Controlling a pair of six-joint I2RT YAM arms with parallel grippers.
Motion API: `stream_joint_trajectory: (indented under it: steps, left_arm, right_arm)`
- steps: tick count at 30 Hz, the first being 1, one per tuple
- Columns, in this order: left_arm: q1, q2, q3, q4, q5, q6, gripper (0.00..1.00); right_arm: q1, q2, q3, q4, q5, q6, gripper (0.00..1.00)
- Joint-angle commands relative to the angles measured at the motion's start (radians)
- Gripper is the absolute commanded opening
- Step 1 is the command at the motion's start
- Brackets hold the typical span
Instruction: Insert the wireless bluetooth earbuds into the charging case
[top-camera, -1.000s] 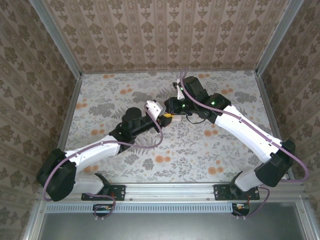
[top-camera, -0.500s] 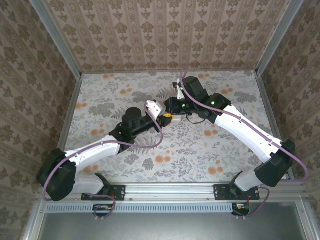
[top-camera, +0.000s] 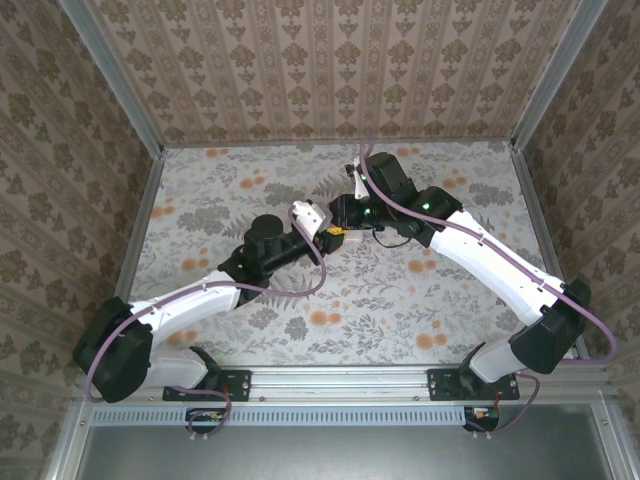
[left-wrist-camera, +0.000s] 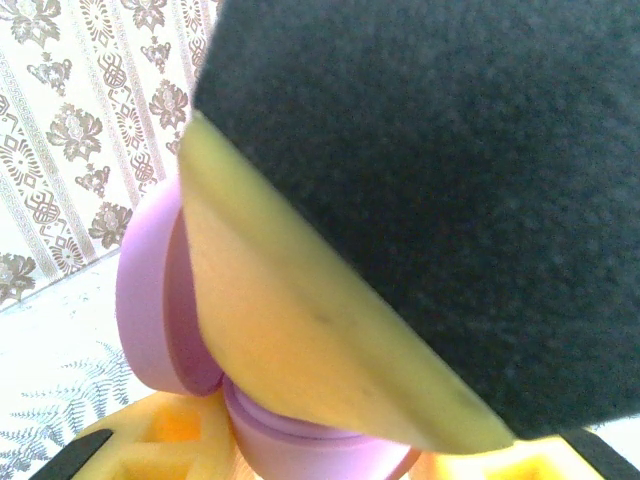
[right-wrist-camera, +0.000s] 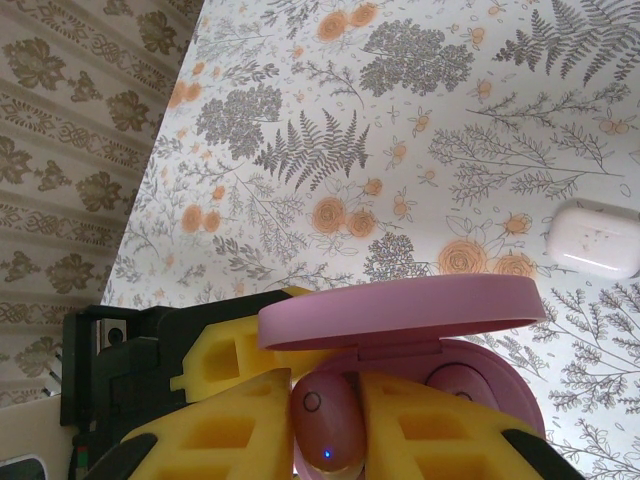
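Meeting point: left end effector (top-camera: 332, 236) and right end effector (top-camera: 346, 224) are tip to tip above mid-counter (top-camera: 400, 290).
Open case (right-wrist-camera: 400, 315): between the left end effector's fingers.
Earbud (right-wrist-camera: 327, 425): between the right end effector's fingers, at the open case's mouth, under its lid.
Closed case (right-wrist-camera: 594, 240): on the counter, apart, beyond the open case.

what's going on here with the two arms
The left arm's fingers hold a pink charging case up off the table, with its lid flipped open. The right arm's fingers pinch a pink earbud right at the case's open mouth. The bud is not released yet, and whether it is fully seated can't be told. A closed white case lies on the table off to the side.
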Motion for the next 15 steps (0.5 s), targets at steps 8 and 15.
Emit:
stream_joint_trajectory:
  steps: [8,15]
  left_arm:
    - [-0.006,-0.004,0.047,0.045,0.001,0.002,0.29]
    - [-0.007,-0.006,0.044,0.045,0.0,0.001,0.29]
  right_arm:
    - [0.008,-0.008,-0.01,-0.026,-0.007,-0.009,0.23]
    - [0.008,-0.007,-0.011,-0.024,-0.008,-0.006,0.23]
